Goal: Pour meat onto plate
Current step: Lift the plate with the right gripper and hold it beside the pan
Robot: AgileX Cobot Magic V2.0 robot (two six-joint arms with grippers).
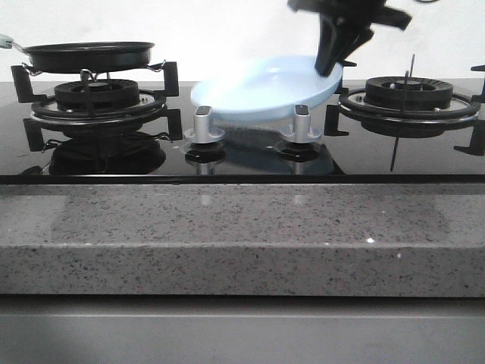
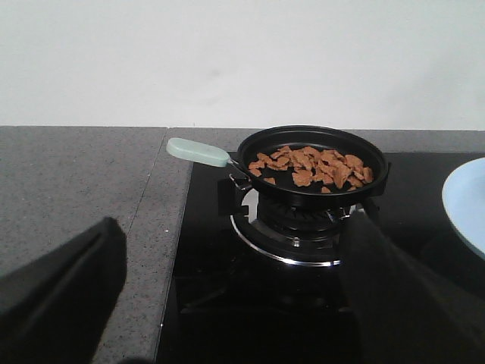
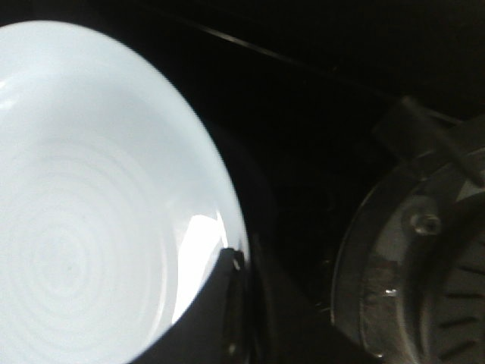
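Observation:
The meat [image 2: 311, 167] lies as a loose pile of reddish-brown pieces in the black frying pan [image 2: 318, 193], which stands on the left burner [image 1: 87, 54]. The pan's pale green handle [image 2: 197, 152] points left. The pale blue plate [image 1: 258, 91] is between the two burners, tilted with its right side higher. My right gripper [image 1: 331, 64] is shut on the plate's right rim [image 3: 220, 197], one finger [image 3: 216, 303] over the inside. My left gripper [image 2: 231, 303] is open and holds nothing, some way short of the pan. It is out of the front view.
Two silver knobs [image 1: 204, 125] [image 1: 301, 121] stand in front of the plate on the black glass hob. The right burner [image 1: 409, 95] with its pan supports is next to the right gripper. A speckled granite counter [image 1: 227, 227] runs along the front and left [image 2: 76, 189].

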